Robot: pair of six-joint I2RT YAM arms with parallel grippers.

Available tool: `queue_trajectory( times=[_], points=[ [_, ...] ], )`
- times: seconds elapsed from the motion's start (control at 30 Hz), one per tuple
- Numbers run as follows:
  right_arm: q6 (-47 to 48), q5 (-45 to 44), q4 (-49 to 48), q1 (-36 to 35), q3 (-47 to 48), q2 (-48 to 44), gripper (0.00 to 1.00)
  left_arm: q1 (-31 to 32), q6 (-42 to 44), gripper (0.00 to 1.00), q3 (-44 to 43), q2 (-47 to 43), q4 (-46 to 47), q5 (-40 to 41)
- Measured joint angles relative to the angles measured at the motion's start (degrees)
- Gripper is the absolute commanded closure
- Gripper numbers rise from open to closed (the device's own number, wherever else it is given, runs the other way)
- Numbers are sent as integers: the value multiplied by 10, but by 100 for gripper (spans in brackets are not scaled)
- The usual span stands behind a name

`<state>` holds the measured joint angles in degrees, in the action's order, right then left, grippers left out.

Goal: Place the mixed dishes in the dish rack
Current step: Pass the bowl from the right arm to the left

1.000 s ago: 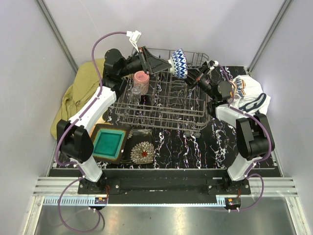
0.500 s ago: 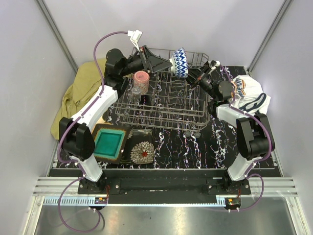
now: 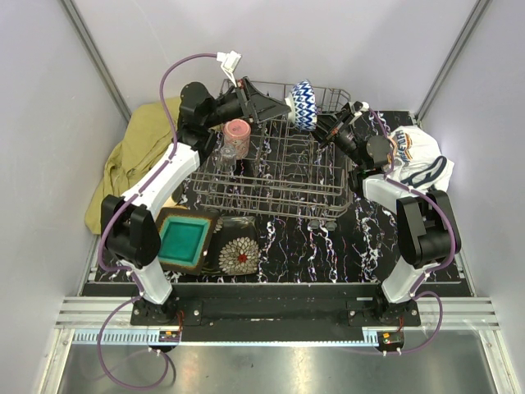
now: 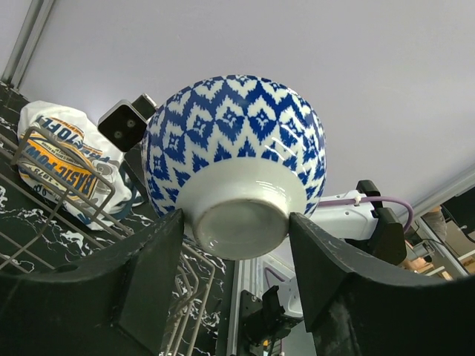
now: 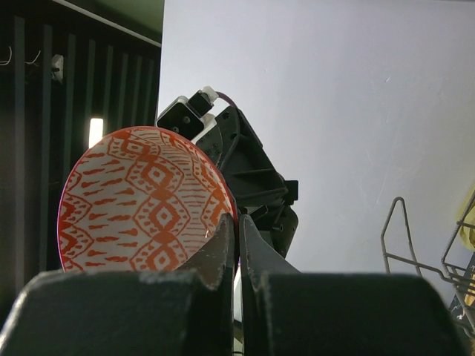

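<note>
Seen from above, the bowl (image 3: 302,105) hangs on its side over the far rim of the rack (image 3: 287,180), between the two arms and clear of the surface (image 3: 328,246). Its axis runs level from left to right, with the foot toward the left arm and the mouth toward the right. Only its blue-and-white zigzag outside shows here.

The left wrist view looks at the bowl (image 4: 237,141) from below. It shows a blue diamond pattern above a plain white foot ring. The left jaws stand partly open, with a finger (image 4: 148,289) against each side of that foot, holding it.

The right wrist view shows what the others hide, the bowl's inside (image 5: 145,200): white with orange-red diamonds and a red edge. There the right jaws are almost closed, pinching the rim between them.

A pink cup (image 3: 237,134) sits in the rack near its left wall. A teal plate (image 3: 180,238) and a floral plate (image 3: 239,254) lie on the surface in front of the rack.
</note>
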<state>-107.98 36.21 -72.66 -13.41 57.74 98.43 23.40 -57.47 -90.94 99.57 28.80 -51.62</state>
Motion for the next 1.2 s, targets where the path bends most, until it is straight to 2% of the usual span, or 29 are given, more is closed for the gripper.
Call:
queue_trajectory(
  times=[0.17,0.3,0.47,0.63,0.8,1.2],
  points=[
    [-1,-2,-1,0,0,0,100,1,0,51,0,0,1,0],
    [-1,-5,-3,2,-1,2,100,1,1,58,0,1,1,0],
    [-1,-6,-6,3,-2,9,100,1,1,56,0,6,1,0],
    [-1,-7,-11,5,-4,16,100,1,1,49,0,11,1,1],
    [-1,-8,-13,5,-6,21,100,0,2,49,0,16,1,0],
    [-3,-8,-17,8,-14,37,100,-1,2,69,9,29,5,2]
  ],
)
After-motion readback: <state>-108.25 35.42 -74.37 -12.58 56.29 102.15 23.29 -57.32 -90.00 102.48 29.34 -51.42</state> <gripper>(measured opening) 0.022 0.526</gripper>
